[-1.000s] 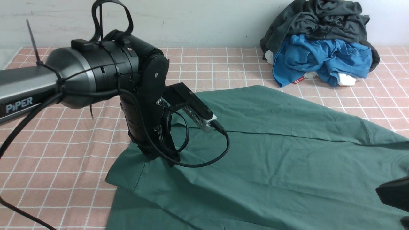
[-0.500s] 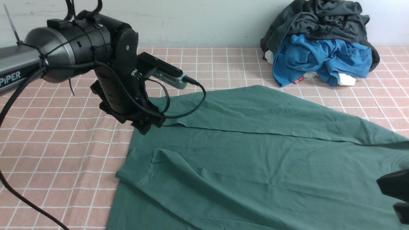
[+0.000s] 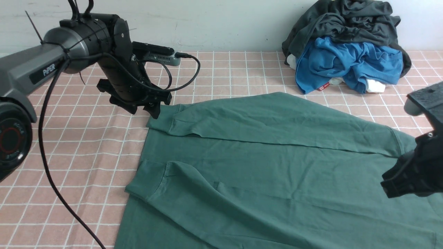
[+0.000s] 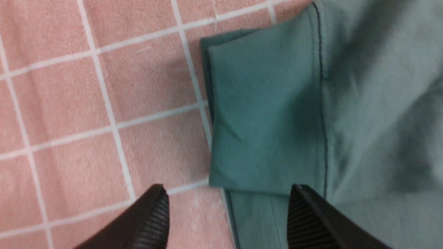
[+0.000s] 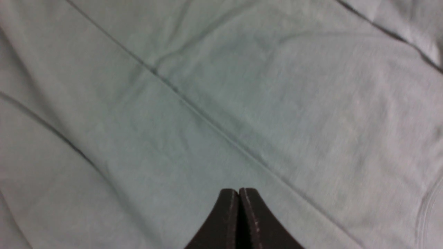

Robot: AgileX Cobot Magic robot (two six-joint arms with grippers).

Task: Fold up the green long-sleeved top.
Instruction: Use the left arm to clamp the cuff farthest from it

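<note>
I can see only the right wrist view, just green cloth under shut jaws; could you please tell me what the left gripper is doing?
Observer: The left gripper is open and empty, beside the far sleeve's cuff of the green long-sleeved top.
Operator: Thank you; how do the sleeves lie?
Observer: Both are folded across the body, with the near sleeve's cuff also at the top's edge on the robot's left.
Operator: Is anything else nearby?
Observer: A blue garment and a dark grey garment are piled at the far right against the wall, apart from the top.
</note>
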